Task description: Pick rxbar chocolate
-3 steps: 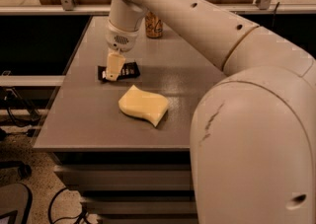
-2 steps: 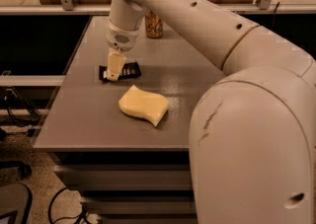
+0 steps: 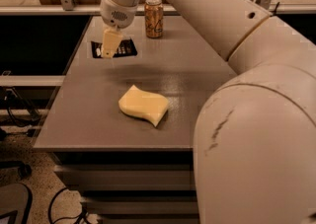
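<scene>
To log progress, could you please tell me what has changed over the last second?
The claw has risen, carrying the black snack bar up off the table. The yellow sponge and the can stayed put.

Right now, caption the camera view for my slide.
Gripper at the rxbar chocolate; yellow sponge and drink can apart.

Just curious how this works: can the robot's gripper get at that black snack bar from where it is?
Yes. The gripper already holds the rxbar chocolate up off the table; the drink can and yellow sponge sit well clear.
</scene>
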Tool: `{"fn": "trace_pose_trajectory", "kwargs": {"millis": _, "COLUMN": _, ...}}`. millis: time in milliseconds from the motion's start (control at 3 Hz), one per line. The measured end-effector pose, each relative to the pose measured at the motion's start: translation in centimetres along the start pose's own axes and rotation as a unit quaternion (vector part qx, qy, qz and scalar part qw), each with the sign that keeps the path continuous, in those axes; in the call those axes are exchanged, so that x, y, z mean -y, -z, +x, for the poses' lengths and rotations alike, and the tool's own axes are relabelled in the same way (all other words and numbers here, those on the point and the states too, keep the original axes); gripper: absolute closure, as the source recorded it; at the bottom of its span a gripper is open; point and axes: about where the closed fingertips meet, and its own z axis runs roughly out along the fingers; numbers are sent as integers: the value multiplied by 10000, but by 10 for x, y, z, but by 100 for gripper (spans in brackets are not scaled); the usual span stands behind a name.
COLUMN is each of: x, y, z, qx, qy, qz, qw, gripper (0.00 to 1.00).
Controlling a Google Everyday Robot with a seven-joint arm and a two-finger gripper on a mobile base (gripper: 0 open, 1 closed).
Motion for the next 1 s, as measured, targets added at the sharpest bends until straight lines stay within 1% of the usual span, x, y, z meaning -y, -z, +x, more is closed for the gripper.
{"fn": "trace_pose_trajectory", "kwargs": {"millis": 333, "x": 6, "y": 24, "z": -17, "qx": 92, "qy": 270, "qz": 161, "qw": 9995, "gripper": 100}}
{"fn": "trace_pose_trajectory", "kwargs": {"millis": 667, "x": 9, "y": 33, "z": -25, "qx": 160, "qy": 398, "qz": 156, "qw": 9990, "gripper": 100}}
{"fn": "trace_pose_trajectory", "kwargs": {"millis": 1000, "x": 10, "y": 34, "z": -29, "qx": 206, "qy": 452, "qz": 97, "qw": 9987, "gripper": 100}}
